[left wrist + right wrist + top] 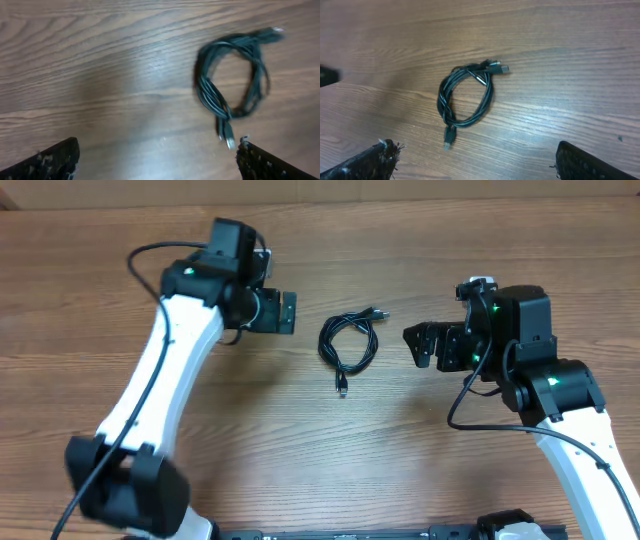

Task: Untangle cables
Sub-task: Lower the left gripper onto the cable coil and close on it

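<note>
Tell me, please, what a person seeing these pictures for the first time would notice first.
The eye goes first to the cables, a small black coiled bundle lying alone in the middle of the wooden table, with a plug sticking out at each end. Next come the left gripper and the right gripper, which face the bundle from either side, both open and touching nothing.

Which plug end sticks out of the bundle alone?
The plug trailing from the cables' lower edge in the overhead view; other plugs cluster at upper right.
</note>
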